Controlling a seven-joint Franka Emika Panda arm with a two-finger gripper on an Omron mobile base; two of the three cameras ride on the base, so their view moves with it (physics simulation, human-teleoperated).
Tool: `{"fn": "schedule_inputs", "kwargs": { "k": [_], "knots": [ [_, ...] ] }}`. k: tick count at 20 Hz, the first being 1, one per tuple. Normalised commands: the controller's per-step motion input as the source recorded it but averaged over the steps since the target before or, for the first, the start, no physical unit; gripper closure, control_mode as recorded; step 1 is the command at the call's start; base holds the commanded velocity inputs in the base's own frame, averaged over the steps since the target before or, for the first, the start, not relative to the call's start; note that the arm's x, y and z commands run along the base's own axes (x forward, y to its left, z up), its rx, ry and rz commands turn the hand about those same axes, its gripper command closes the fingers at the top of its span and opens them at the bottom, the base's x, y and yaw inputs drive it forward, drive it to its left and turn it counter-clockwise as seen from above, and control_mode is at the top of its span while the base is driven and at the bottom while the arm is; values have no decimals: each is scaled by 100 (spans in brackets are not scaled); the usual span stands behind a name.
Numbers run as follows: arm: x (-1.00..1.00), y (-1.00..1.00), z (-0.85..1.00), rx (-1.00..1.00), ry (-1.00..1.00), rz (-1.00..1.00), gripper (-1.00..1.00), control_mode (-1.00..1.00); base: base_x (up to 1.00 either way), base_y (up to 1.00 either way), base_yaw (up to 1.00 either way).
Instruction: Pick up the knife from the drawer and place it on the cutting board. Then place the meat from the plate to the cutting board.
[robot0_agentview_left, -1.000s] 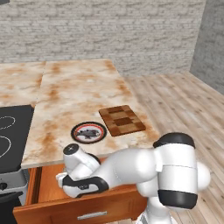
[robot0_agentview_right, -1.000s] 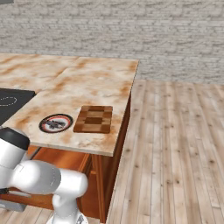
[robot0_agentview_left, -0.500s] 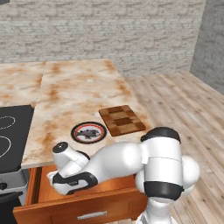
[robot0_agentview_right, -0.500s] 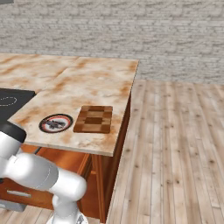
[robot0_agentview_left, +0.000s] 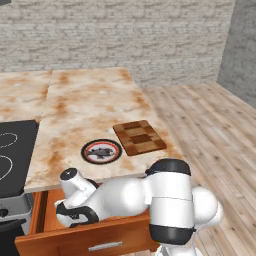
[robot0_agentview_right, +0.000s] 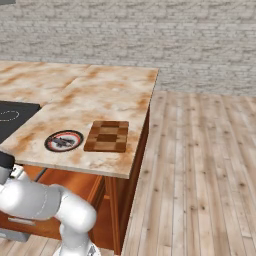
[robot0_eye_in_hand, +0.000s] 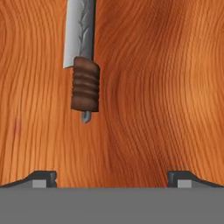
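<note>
Where the hand view looks down into the drawer (robot0_eye_in_hand: 166, 87), you see the knife (robot0_eye_in_hand: 83, 65) lying flat on the wooden floor, its ribbed brown handle towards the gripper (robot0_eye_in_hand: 112, 177) and its grey blade running off the top edge. The gripper's two dark fingertips (robot0_eye_in_hand: 41, 178) stand wide apart with nothing between them, and the knife lies above them in that view, closer to the left tip than to the right and touching neither.

In the left base view you find the drawer (robot0_agentview_left: 85, 240) pulled out below the worktop (robot0_agentview_left: 95, 107), with the arm bent down into it. On the worktop above, the cutting board (robot0_agentview_left: 139, 137) lies bare just beside the plate (robot0_agentview_left: 102, 151), and the meat (robot0_agentview_left: 102, 151) sits in the plate's centre. In the right base view the plate (robot0_agentview_right: 63, 141) and the board (robot0_agentview_right: 107, 135) lie side by side near the worktop's front edge. A black hob (robot0_agentview_left: 15, 152) lies to the plate's left.
</note>
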Motion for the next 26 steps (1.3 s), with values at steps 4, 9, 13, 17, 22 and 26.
{"fn": "schedule_inputs", "kwargs": {
  "k": [4, 9, 13, 17, 22, 26],
  "knots": [
    [44, 0, -16, 0, 0, 0, -100, -100, 0, 0, 0],
    [45, 0, -8, 0, 1, 0, -100, -100, 0, 0, 0],
    [31, 9, -23, 0, 2, 0, -100, -100, 0, 0, 0],
    [15, 22, -31, 0, 0, 0, -100, -100, 0, 0, 0],
    [5, 22, -28, 0, 0, 0, -100, -100, 0, 0, 0],
    [7, 6, -24, 0, 0, 0, -100, -100, 0, 0, 0]
  ]
}}
